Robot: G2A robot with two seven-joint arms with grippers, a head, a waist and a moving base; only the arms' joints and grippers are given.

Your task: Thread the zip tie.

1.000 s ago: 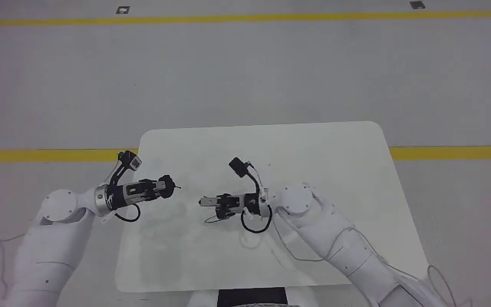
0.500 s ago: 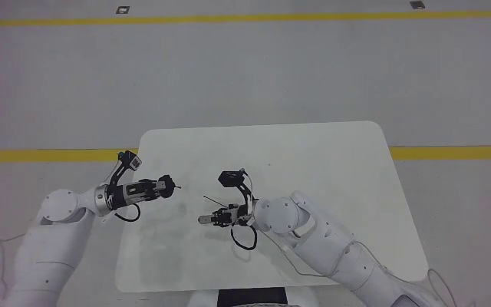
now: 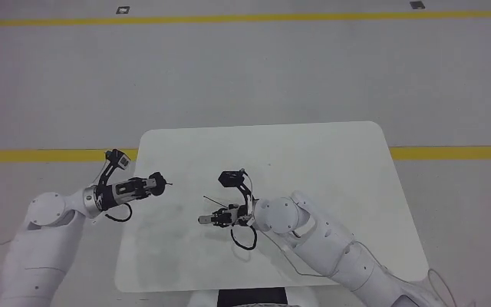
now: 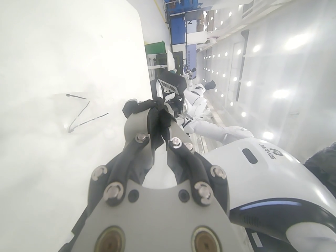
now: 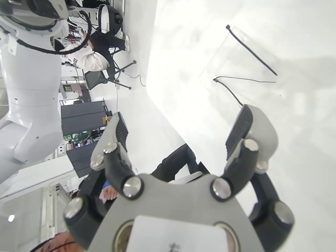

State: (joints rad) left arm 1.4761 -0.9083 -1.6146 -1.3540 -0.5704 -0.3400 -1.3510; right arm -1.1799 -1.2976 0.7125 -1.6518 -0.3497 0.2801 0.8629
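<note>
A white label [image 5: 178, 237] on the base plate of the right gripper [image 5: 182, 116] carries dark print. It is cut off by the picture's edge and cannot be read.

The bent zip tie [image 5: 244, 79] lies flat on the white table [image 3: 307, 153], folded into a narrow V. The straight zip tie [image 5: 252, 51] lies just beside it, not touching it. In the top view the right gripper [image 3: 202, 220] hovers over the bent zip tie [image 3: 212, 202] and hides it. Its jaws are spread wide with nothing between them.

The left gripper [image 3: 159, 182] is well apart from the bent zip tie, to its left. Its jaws are pressed together in the left wrist view [image 4: 149, 106]. A short dark tip pokes out of them in the top view, and I cannot tell what it is.

Against half a second ago, the left gripper has drawn farther from the bent zip tie. Both ties have kept their places.
</note>
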